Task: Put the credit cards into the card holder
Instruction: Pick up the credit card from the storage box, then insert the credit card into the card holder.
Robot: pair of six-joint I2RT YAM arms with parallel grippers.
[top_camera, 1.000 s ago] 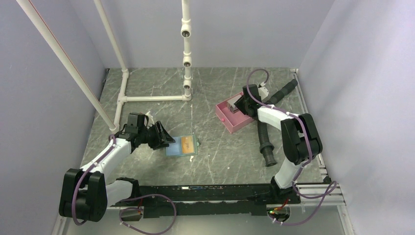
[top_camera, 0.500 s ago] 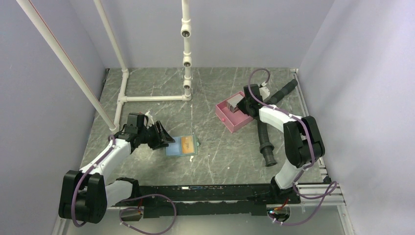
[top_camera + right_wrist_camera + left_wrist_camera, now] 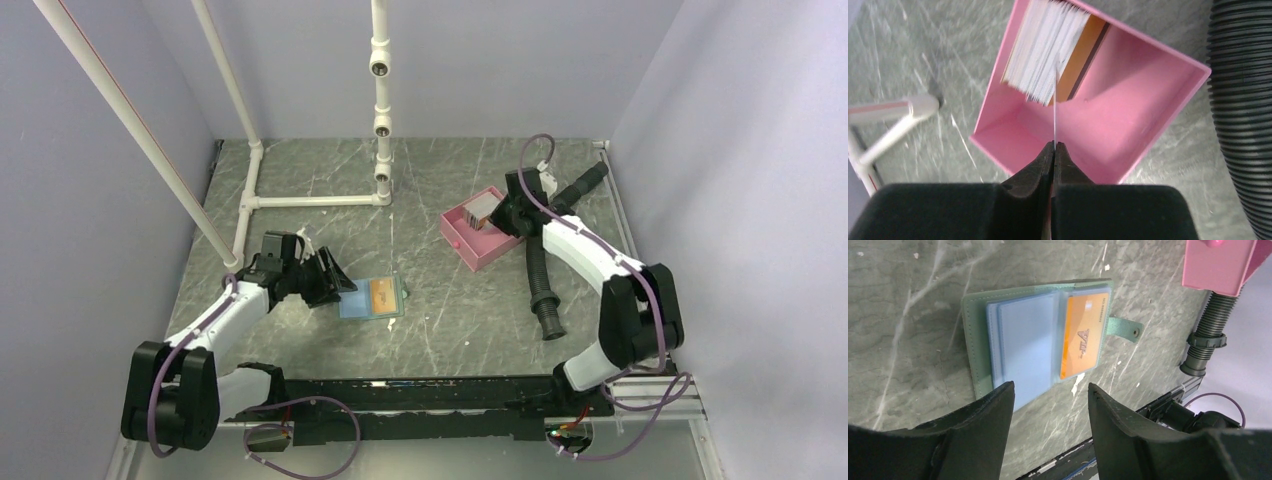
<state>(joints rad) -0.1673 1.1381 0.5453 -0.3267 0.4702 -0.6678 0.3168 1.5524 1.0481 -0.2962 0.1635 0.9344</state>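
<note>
The card holder (image 3: pixel 372 297) (image 3: pixel 1023 335) lies open and flat on the table, light blue sleeves up, with an orange card (image 3: pixel 1085 335) in its right sleeve. My left gripper (image 3: pixel 338 283) (image 3: pixel 1050 387) hovers open just left of it, holding nothing. A stack of credit cards (image 3: pixel 1043 50) (image 3: pixel 483 208) stands on edge in the pink tray (image 3: pixel 1148 145) (image 3: pixel 470 250). My right gripper (image 3: pixel 1053 145) (image 3: pixel 500 214) is over the tray, shut on one credit card (image 3: pixel 1054 110). That card shows edge-on as a thin white line reaching to the stack.
A black corrugated hose (image 3: pixel 540 280) (image 3: pixel 1243 100) lies just right of the tray, under the right arm. A white pipe frame (image 3: pixel 310 200) stands at the back left. The front rail (image 3: pixel 430 390) runs along the near table edge.
The right jaws have closed onto a card at the tray, and the right arm's elbow has swung to the right. The left jaws have widened slightly.
</note>
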